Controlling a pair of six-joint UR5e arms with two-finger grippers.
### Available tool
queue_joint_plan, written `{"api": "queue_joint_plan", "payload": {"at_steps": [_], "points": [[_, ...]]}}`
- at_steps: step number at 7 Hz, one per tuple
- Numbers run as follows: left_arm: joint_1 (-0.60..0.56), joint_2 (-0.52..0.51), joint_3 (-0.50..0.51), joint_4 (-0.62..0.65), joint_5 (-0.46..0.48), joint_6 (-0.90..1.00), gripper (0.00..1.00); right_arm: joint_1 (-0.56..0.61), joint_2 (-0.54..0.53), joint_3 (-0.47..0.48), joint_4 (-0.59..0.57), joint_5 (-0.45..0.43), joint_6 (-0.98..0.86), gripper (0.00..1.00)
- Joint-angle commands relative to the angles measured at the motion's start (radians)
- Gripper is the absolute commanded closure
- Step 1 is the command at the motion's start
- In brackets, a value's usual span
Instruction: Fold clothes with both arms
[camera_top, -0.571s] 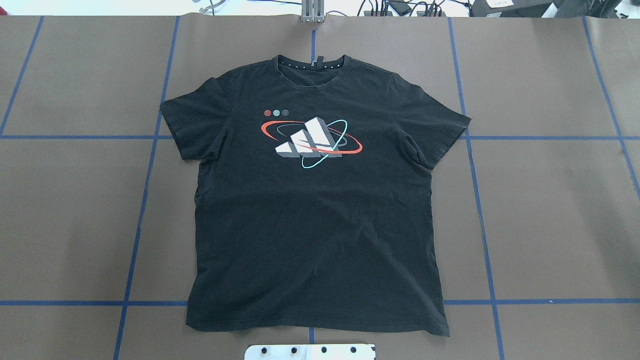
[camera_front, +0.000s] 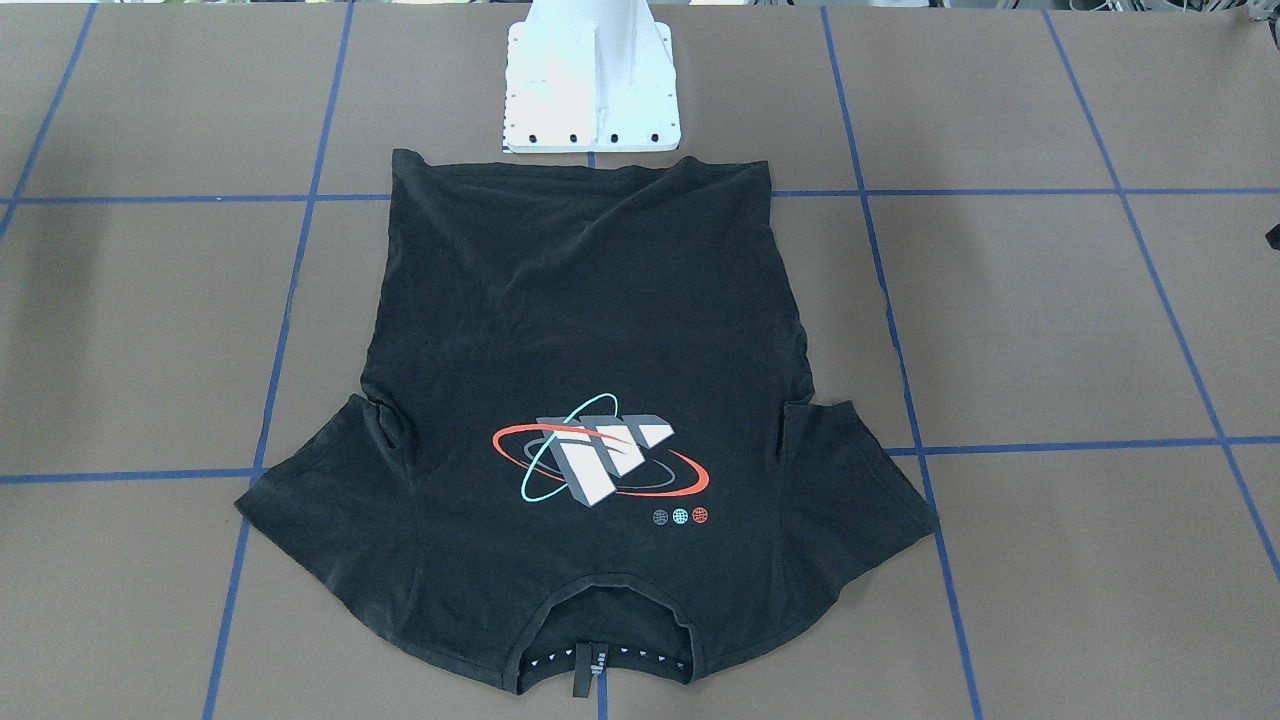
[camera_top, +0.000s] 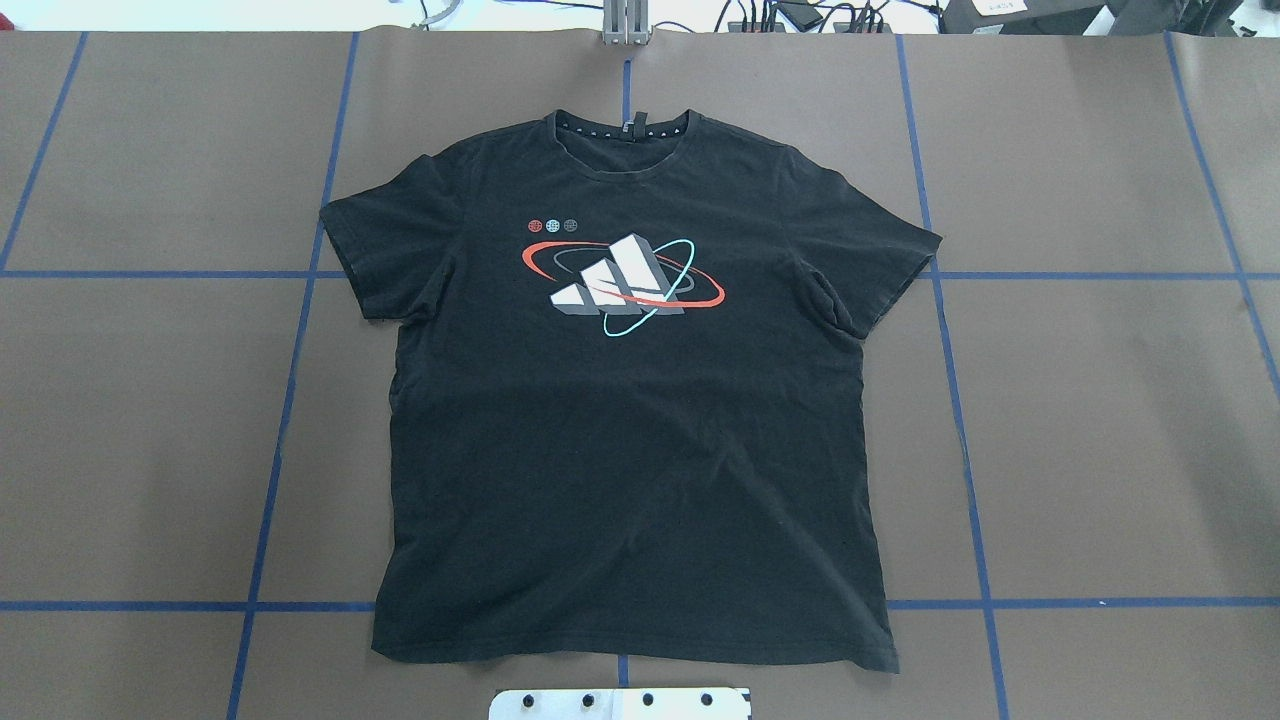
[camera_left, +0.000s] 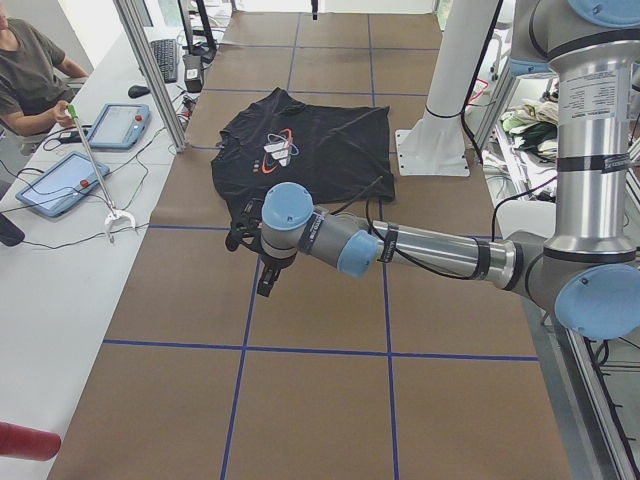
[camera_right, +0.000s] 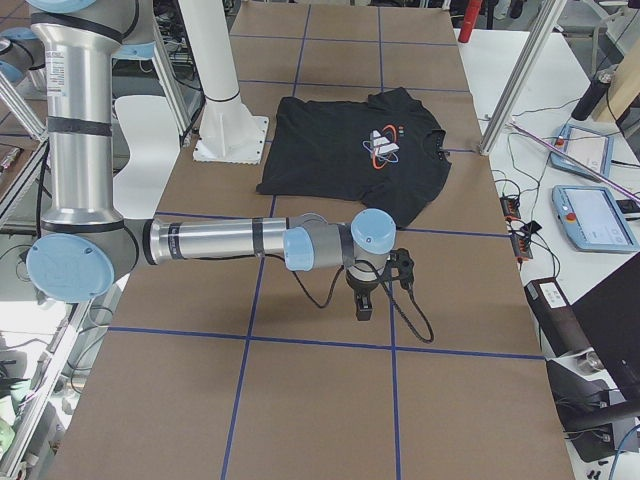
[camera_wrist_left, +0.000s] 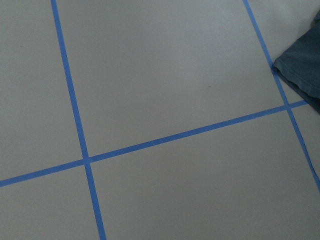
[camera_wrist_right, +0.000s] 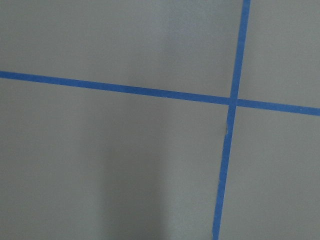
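Right, nearest me in the overhead view the white base plate (camera_top: 620, 703) sits at 6 o'clock. Just beyond it the black T-shirt (camera_top: 630, 450) lies flat, print side up, on the brown table (camera_top: 1100, 450), with its hem (camera_top: 635, 660) toward the robot. Further out, the red, teal and white logo (camera_top: 622, 285) sits on the chest with the three dots (camera_top: 552, 225) at its 10 o'clock. The collar (camera_top: 622, 135) is farthest, at 12 o'clock. The sleeves spread toward 9 and 3 o'clock.

On the side cameras, the left gripper (camera_left: 266, 280) hangs pointing down over bare table off the shirt's 9 o'clock side. The right gripper (camera_right: 364, 305) does the same off the 3 o'clock side. Both are apart from the cloth. I cannot tell whether either one's fingers are parted or closed.

My left wrist camera catches a corner of the shirt at its 2 o'clock. The right wrist camera shows blue tape lines (camera_wrist_right: 232, 100) crossing.
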Motion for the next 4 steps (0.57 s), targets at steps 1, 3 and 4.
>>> {"api": "queue_joint_plan", "payload": {"at_steps": [1,3,4], "points": [[0.001,0.007,-0.032,0.004,-0.003,-0.003,0.01,0.0,0.0,-0.008,-0.001,0.012,0.009,0.0],[0.0,0.009,-0.045,-0.005,-0.003,0.0,0.01,-0.014,0.005,-0.01,0.004,0.051,0.01,0.0],[0.0,0.054,-0.077,-0.011,-0.012,0.002,0.01,-0.046,0.011,-0.018,0.046,0.102,0.015,0.0]]}}
